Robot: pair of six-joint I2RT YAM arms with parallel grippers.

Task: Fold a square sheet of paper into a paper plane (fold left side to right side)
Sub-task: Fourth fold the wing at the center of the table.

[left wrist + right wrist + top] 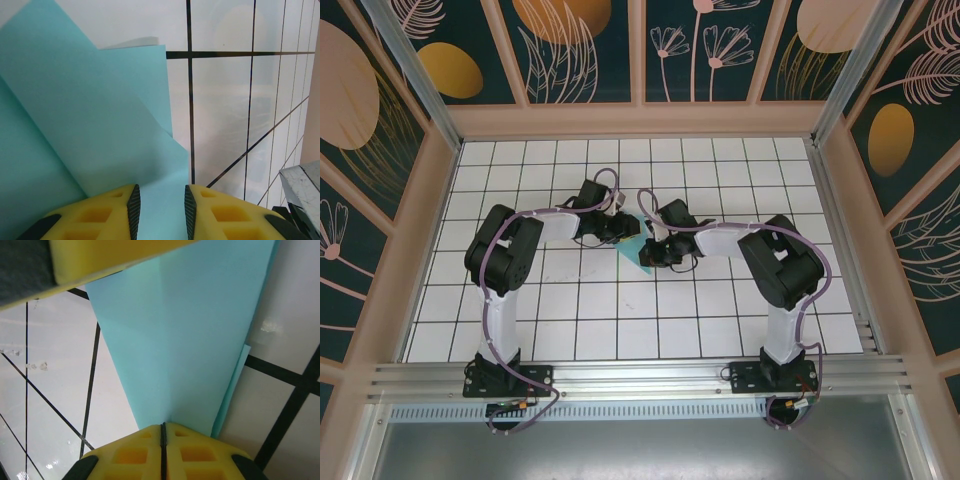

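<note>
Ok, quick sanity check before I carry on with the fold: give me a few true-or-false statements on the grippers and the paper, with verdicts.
1. The left gripper and the right gripper are both at the sheet of paper. True.
2. The right gripper's jaws are closed together. True.
3. The left gripper is clamped fully shut. False: its pads stand apart, with turquoise paper showing in the gap.
4. The sheet of paper lies as a flat, unfolded square. False: creases and overlapping layers show.
5. The sheet of paper is pink. False: it is light turquoise.
</note>
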